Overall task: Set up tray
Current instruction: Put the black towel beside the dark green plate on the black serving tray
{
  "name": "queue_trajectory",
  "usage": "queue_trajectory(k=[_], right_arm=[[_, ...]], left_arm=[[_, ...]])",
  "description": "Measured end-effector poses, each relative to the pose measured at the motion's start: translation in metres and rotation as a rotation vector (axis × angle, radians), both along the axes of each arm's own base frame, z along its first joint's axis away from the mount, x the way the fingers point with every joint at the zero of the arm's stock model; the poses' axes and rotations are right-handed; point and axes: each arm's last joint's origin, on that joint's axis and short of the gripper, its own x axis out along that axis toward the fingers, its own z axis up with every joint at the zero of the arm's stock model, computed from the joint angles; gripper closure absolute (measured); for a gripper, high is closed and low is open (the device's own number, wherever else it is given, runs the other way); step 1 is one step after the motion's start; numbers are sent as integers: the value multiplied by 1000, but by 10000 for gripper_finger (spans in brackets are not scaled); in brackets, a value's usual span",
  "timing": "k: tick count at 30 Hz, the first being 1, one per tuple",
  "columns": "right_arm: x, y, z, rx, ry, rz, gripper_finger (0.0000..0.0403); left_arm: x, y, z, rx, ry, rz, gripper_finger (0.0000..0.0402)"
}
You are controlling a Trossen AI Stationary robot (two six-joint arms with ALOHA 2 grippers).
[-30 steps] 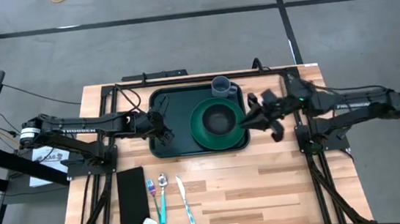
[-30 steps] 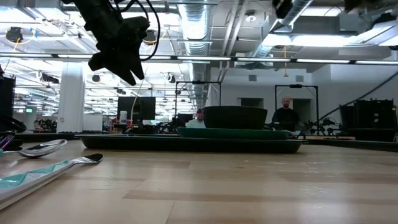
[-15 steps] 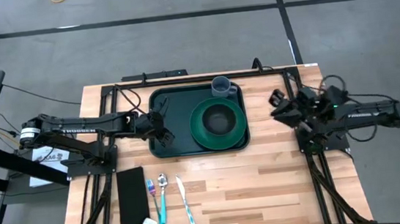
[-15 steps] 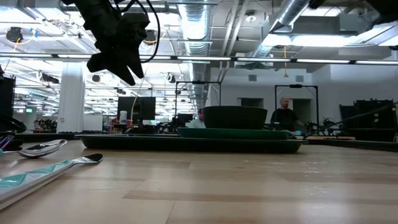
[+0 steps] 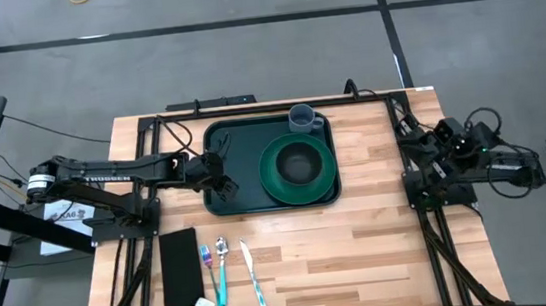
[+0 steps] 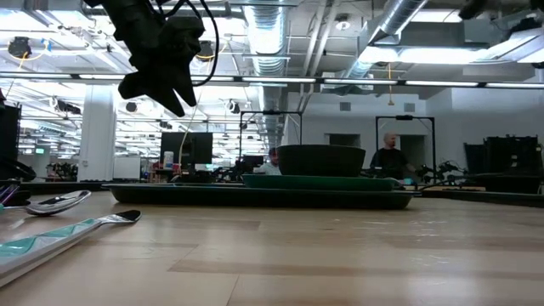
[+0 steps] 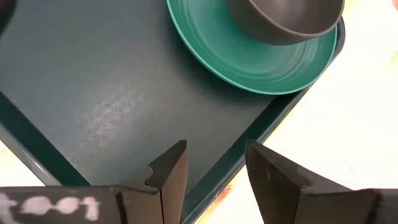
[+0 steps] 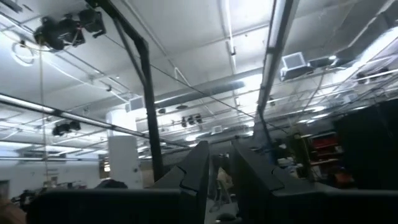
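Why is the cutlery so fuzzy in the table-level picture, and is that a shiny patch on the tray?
Low view: the cutlery lies close to the lens and is out of focus. Left wrist view: a pale patch of glare shows on the tray floor above the left gripper.

A dark green tray (image 5: 239, 166) sits on a pale, striped wood-plank table (image 5: 361, 235); on it, a brighter green round plate (image 5: 270, 178) carries a dark grey-green bowl (image 5: 299, 162), with a grey-blue cup (image 5: 302, 118) at the tray's far corner; a flat black rectangle (image 5: 180, 269) lies on the wood beside a fork (image 5: 206, 263), spoon (image 5: 222, 268) and knife (image 5: 254, 275), their handles teal, their heads silver; both arms are black.
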Motion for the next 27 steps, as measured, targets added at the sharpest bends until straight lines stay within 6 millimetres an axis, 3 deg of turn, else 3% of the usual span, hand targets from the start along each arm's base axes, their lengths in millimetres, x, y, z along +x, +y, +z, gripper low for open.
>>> queue_trajectory(k=[7, 17, 27], right_arm=[[-5, 0, -23, 4, -53, -19, 344], [3, 1, -56, -8, -127, 10, 344], [19, 0, -78, 31, 157, -10, 344]], left_arm=[[0, -1, 0, -30, -2, -21, 253], [0, -2, 0, -71, -7, -15, 253], [0, -3, -1, -112, -5, -15, 253]])
